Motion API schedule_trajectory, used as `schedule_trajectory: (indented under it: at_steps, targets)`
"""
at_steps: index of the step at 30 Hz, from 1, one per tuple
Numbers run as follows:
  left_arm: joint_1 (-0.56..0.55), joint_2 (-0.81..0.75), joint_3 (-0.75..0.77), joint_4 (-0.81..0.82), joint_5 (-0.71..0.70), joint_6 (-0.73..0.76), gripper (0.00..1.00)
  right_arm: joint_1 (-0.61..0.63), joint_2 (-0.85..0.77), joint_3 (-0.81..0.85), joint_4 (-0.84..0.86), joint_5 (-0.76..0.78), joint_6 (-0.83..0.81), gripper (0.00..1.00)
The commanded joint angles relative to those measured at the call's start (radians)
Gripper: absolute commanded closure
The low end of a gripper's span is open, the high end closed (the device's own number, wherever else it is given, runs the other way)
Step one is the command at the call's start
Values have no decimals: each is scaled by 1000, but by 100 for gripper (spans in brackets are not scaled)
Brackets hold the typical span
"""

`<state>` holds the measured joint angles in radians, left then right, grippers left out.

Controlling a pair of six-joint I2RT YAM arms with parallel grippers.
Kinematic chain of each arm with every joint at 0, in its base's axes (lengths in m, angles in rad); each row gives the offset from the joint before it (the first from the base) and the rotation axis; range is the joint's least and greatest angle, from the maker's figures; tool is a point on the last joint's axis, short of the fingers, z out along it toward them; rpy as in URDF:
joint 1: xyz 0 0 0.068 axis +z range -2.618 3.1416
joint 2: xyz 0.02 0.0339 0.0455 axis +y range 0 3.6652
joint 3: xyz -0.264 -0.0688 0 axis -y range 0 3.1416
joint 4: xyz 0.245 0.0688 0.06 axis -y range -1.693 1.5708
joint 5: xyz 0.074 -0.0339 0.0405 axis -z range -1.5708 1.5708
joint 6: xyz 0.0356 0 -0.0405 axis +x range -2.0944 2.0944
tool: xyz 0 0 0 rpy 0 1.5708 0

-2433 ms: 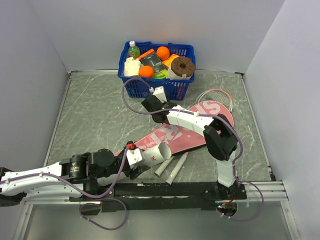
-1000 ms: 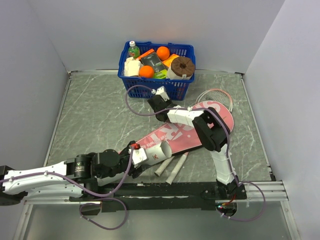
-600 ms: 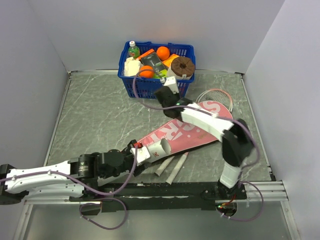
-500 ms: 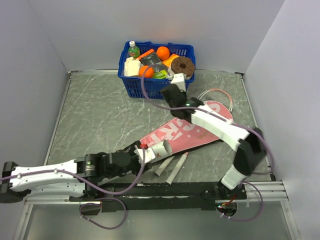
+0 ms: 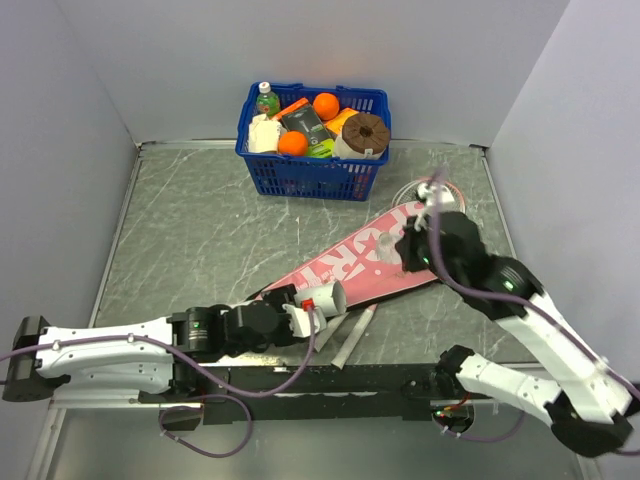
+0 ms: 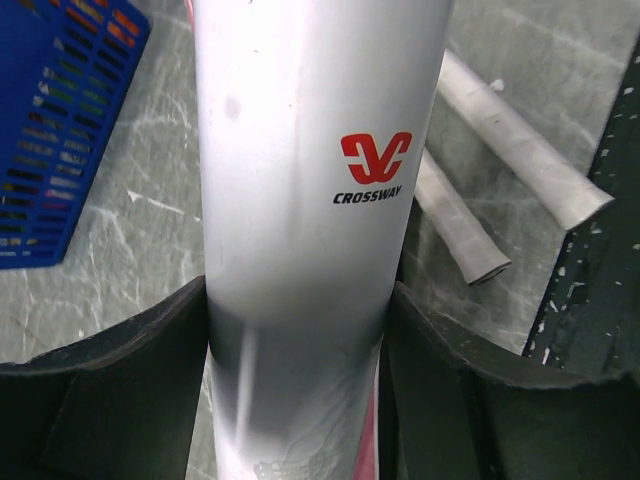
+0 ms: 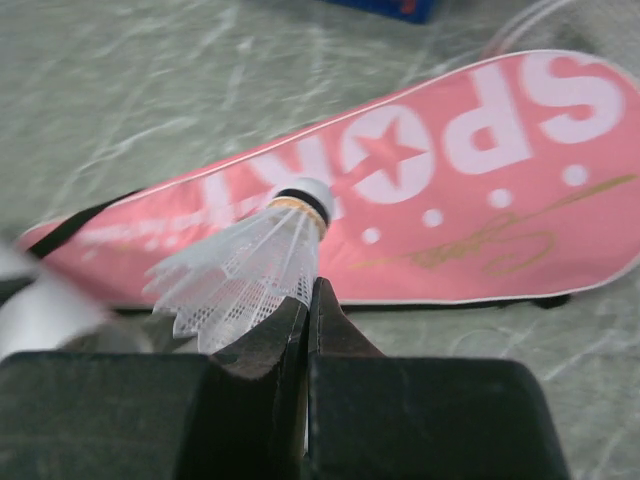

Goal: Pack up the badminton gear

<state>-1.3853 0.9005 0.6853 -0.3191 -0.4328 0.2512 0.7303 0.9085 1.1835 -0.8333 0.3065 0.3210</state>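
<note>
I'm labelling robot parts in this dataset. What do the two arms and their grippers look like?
Both the left arm and right arm have white shells with black joints. A purple cable trails along each. The left gripper and right gripper have matte black, blocky fingers.

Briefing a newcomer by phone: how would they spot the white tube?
Find the pink SPORT cover lying diagonally. At its near end, the left fingers grip the white tube. It is fatter than the racket handles beside it, with a red CROSSWAY logo.
</note>
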Motion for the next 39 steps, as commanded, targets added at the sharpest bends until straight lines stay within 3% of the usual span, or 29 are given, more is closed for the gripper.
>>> schedule_trajectory:
  at_steps: [1, 6, 12, 21, 39]
  targets:
    - [-3, -121, -38, 89, 101, 46, 99, -3, -131, -64, -90, -303, -4, 100]
    - [-3, -181, -72, 94, 137, 20, 99, -3, -235, -88, -110, -533, -2, 100]
    - [-3, -169, -66, 98, 163, 4, 99, 1, -232, -117, -61, -733, 30, 100]
    - [-3, -170, -56, 104, 197, -12, 99, 58, -175, -174, 25, -751, 78, 100]
    - [-3, -253, -59, 127, 289, -32, 99, 241, 50, -199, 279, -603, 191, 100]
